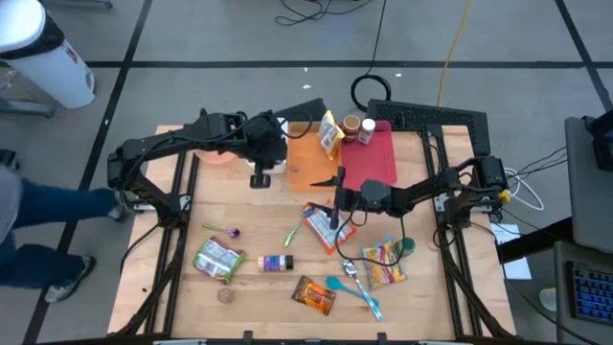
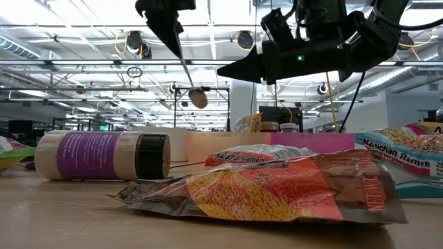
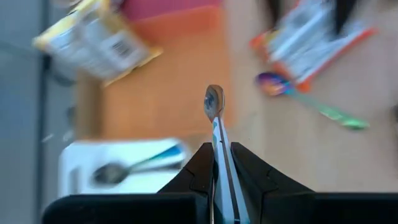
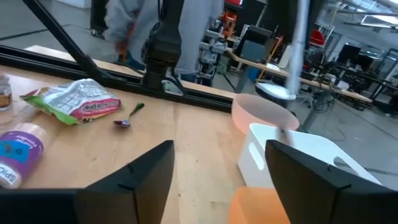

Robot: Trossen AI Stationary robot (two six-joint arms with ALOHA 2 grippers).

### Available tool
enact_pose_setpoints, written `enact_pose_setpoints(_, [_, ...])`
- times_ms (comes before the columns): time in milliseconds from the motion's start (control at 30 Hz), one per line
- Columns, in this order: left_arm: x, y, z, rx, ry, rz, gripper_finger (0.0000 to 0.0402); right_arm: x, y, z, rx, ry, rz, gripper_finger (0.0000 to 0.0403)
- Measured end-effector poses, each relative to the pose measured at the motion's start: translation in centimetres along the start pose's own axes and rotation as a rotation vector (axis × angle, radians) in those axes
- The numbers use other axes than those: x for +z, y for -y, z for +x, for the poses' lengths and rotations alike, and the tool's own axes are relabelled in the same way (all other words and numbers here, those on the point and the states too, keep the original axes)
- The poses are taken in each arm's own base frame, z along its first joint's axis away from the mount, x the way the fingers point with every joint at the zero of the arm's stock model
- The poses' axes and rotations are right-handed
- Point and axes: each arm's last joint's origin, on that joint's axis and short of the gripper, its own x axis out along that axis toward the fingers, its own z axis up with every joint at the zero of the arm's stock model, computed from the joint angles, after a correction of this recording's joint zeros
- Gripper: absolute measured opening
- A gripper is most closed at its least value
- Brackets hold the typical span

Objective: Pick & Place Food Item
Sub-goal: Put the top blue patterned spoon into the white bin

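The left gripper [image 3: 214,163] hangs over the table at about 11 o'clock from its centre, fingers pinched tight on the handle of a metal spoon [image 3: 214,109] whose bowl juts out ahead of the fingertips. Under it lie the orange mat [image 1: 308,163] and, just beside that, a white tray [image 3: 118,163] with another spoon lying in it.

The right gripper [image 1: 336,180] is raised above the table's middle, its fingers [image 4: 140,177] spread wide apart with nothing between them. At 6 o'clock from it lies a Maruchan ramen packet [image 1: 321,226] flat on the wood. A second ramen packet [image 1: 384,264] lies at about 4 o'clock from the table's centre, beside a teal spoon [image 1: 352,291]. A purple-labelled spice jar [image 2: 104,156] lies on its side near 6 o'clock, with a foil snack bag [image 2: 277,190] beside it and a green bag [image 1: 218,259] at 8 o'clock.
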Motion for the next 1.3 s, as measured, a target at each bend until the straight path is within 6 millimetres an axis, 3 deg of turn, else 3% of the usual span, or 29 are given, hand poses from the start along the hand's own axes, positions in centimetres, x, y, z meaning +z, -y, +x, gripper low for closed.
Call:
enact_pose_setpoints(333, [-1.2, -1.9, 0.3, 0.299, -0.136, -0.17, 0.0033, 0.0, 0.0, 0.0, -0.002, -0.001, 0.0, 0.0262])
enact_pose_setpoints(900, [-4.3, -1.5, 7.0, 0.496, -0.195, -0.204, 0.0033, 0.0, 0.0, 0.0, -0.002, -0.001, 0.0, 0.026])
enact_pose_setpoints(1300, [-5.8, -2.1, 9.1, 0.583, -0.182, -0.215, 0.0033, -0.1, 0.2, 0.0, -0.007, -0.003, 0.005, 0.0258])
